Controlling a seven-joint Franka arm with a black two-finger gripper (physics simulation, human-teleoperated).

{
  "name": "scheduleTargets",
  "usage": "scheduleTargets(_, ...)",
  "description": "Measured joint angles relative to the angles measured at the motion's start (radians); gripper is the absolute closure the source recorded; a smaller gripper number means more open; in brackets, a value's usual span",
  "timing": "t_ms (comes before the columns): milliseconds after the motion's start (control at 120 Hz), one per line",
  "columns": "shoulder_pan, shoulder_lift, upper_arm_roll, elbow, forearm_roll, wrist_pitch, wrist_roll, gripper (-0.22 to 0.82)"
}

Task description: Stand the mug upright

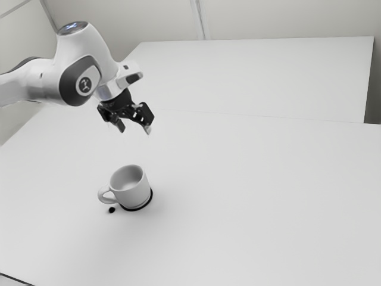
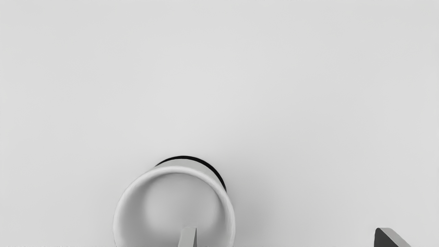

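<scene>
White mug [image 1: 132,192] is seen upright toward the table's [image 1: 268,196] edge, exterior view's left; gripper [image 1: 136,130] is held open above. Toppling could be caused by off-centre lowering onto the rim [image 2: 178,169].

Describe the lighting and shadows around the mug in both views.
Exterior view: soft, pale light, with a hard black crescent hugging the mug's base and a black spot near its handle; wrist view: a black arc beyond the mug's rim, faint grey shading on the table.

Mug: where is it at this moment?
The mug sits on the table toward the exterior view's left, lower than the open pincer, its handle by a black spot.
</scene>
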Motion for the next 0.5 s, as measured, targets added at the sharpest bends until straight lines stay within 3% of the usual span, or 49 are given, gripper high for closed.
scheduleTargets(250, 0.000, 0.081, -0.001, 0.241, -0.004, -0.223, 0.004, 0.03)
scheduleTargets(500, 0.000, 0.157, 0.000, 0.405, -0.007, -0.371, 0.006, 0.02)
